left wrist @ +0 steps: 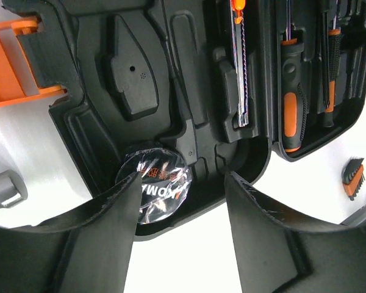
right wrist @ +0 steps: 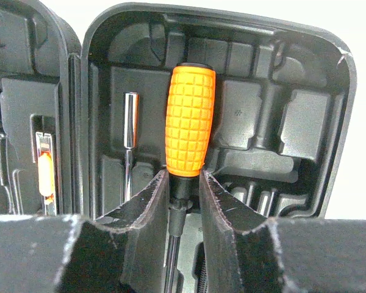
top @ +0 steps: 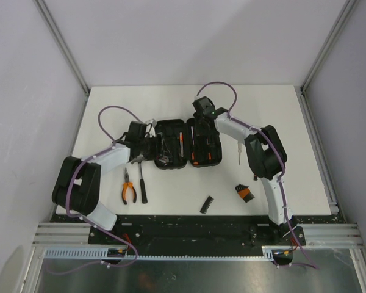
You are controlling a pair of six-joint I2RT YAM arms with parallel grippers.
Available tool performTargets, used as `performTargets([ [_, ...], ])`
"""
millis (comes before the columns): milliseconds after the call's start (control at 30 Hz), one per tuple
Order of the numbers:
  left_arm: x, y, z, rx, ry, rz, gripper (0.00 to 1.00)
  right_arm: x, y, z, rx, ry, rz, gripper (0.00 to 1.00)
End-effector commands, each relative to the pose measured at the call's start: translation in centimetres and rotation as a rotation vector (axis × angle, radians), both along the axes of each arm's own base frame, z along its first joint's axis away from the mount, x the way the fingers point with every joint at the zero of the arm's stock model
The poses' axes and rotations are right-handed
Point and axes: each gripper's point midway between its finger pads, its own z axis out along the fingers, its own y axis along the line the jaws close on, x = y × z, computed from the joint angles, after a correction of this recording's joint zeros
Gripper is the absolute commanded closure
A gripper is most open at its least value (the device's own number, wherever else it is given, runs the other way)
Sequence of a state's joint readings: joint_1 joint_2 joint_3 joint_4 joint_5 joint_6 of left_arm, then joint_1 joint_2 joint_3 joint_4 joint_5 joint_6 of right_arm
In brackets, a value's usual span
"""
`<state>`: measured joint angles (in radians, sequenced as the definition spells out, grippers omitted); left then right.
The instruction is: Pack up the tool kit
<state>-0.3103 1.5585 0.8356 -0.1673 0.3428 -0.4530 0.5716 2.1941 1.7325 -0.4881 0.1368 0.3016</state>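
Screwdriver (right wrist: 190, 122) lengthwise in case (right wrist: 232, 19), handle beyond right hand (right wrist: 183, 183)

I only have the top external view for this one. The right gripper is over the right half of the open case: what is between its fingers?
Observer: An orange-handled screwdriver, lying in that half of the tool kit. The right gripper flanks its black neck, just below the handle.
Operator: Is it clamped on it?
Observer: I cannot tell. The gripper sits close on both sides of the neck, and no more shows.
Operator: And the left gripper?
Observer: The left gripper is open, above a corner of the case's other half, where a round film-wrapped roll sits in a round slot.
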Motion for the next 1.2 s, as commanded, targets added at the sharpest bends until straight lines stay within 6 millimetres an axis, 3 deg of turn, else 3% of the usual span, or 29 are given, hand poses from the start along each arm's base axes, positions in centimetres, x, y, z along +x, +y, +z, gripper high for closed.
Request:
performTargets([
  [0,-0.5,-0.3,-1.2,0.023,0.053,0.000,0.39,0.2,-0.4,-1.2,-0.026,0.032,-0.019,0.71],
  [300,-1.0,-0.6,-2.2,0.044,0.084,-0.019,0.47,1.8,0.1,-0.5,-0.014,-0.074,-0.031,0.93],
  [467,-1.2,-0.5,-2.5,0.057,0.093,-0.021,0.48,2.9,0.7,0.8,0.021,-0.177,-0.033,0.98],
  [967,-1.4,-0.4,-2.9,0.069,0.102,-0.025,0.49,4.9,1.6,1.8,0.115,-0.299,-0.043,0.98],
  [1067,-1.3,-0.5,-2.8,0.068,0.097,-0.025,0.49,4.9,1.9,0.9,0.133,-0.259,-0.028,0.94],
  [1167,-1.2,-0.5,-2.7,0.067,0.094,-0.027,0.49,4.7,1.5,0.8,0.123,-0.235,-0.029,0.80],
])
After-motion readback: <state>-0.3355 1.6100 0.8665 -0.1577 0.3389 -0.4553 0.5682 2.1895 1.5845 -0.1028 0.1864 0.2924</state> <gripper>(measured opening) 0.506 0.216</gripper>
